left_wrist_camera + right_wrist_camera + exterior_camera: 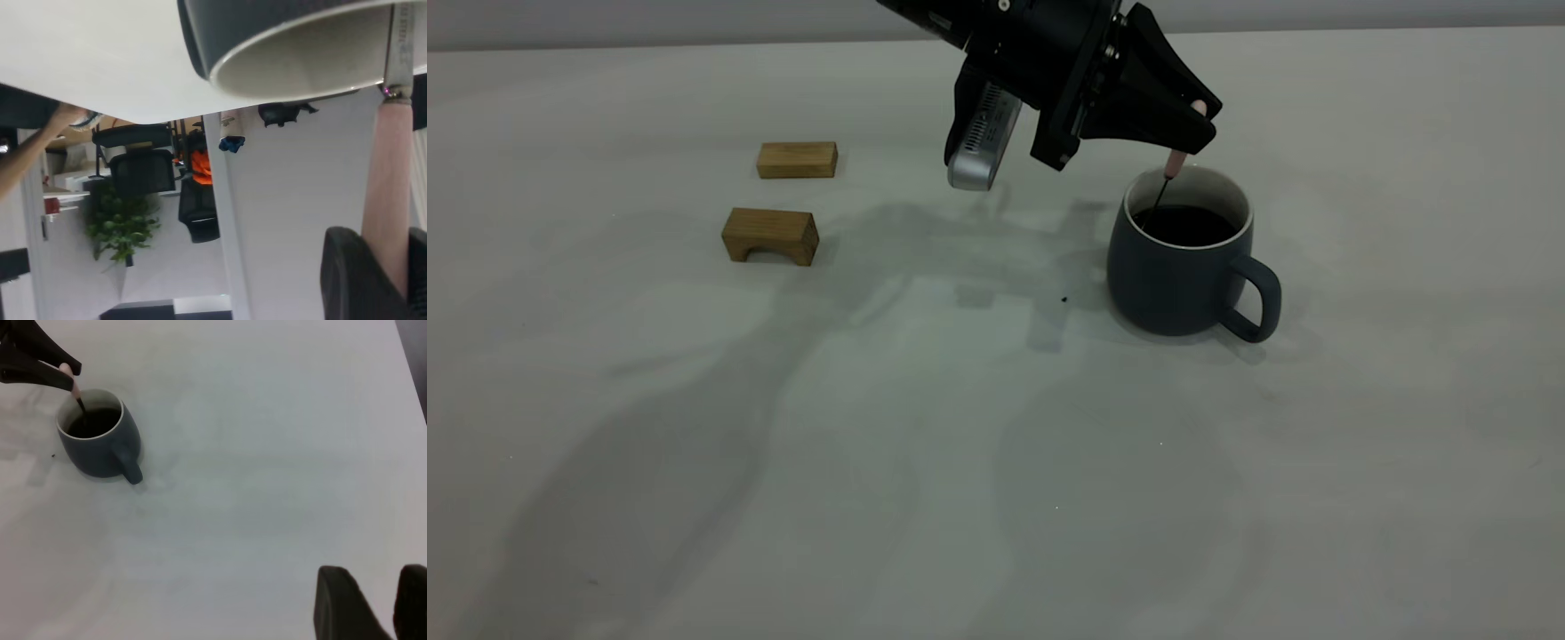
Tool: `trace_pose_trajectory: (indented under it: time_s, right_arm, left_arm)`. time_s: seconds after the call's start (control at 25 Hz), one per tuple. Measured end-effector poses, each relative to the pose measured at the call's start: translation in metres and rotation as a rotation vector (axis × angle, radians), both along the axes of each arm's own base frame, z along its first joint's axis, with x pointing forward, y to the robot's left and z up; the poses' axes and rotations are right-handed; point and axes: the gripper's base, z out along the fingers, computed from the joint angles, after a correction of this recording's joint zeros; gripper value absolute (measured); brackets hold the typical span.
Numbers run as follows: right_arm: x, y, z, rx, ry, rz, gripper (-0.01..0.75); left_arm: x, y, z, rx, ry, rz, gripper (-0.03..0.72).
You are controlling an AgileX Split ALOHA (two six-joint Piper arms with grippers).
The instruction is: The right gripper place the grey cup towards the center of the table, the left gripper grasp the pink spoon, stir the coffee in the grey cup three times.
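Left gripper [1199,124] clamped on the pink spoon [1178,160], poised above the far rim of the grey cup [1183,258], spoon near upright with its thin neck dipping into the coffee [1187,226]. Cup standing on the table [960,427] right of centre, handle toward the right front, two wooden blocks [783,200] close together at left. Right gripper [373,603] far from the cup, holding nothing, fingers nearly closed.

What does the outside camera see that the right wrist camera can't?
Only the exterior view shows two tan wooden blocks and the left gripper's rectangular silver-grey module. Only the right wrist view shows the right gripper's black fingers, nearly closed above bare table. Both show the dark grey cup of black coffee, with the left gripper holding the pink spoon in it.
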Motion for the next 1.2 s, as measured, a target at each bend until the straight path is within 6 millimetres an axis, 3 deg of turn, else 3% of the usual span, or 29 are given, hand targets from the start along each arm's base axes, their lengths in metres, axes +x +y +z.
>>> trace_pose_trajectory:
  time_s: [0.32, 0.64, 0.84, 0.96, 1.2]
  right_arm:
    - [0.0, 0.0, 0.0, 0.0, 0.0, 0.0, 0.238]
    - [0.0, 0.0, 0.0, 0.0, 0.0, 0.0, 0.238]
    - [0.0, 0.0, 0.0, 0.0, 0.0, 0.0, 0.238]
    - [0.0, 0.0, 0.0, 0.0, 0.0, 0.0, 0.238]
    - [0.0, 0.0, 0.0, -0.001, 0.0, 0.0, 0.238]
  left_arm:
    - [-0.006, -0.003, 0.002, -0.037, -0.039, -0.078, 0.204]
    - [-0.018, -0.009, -0.002, 0.009, -0.051, -0.177, 0.454]
    - [-0.021, 0.001, 0.001, 0.146, -0.133, -0.302, 0.507]
    - [-0.017, 0.013, 0.031, 0.306, -0.298, -0.438, 0.51]
    - [-0.009, 0.049, 0.128, 0.66, -0.654, -0.682, 0.511]
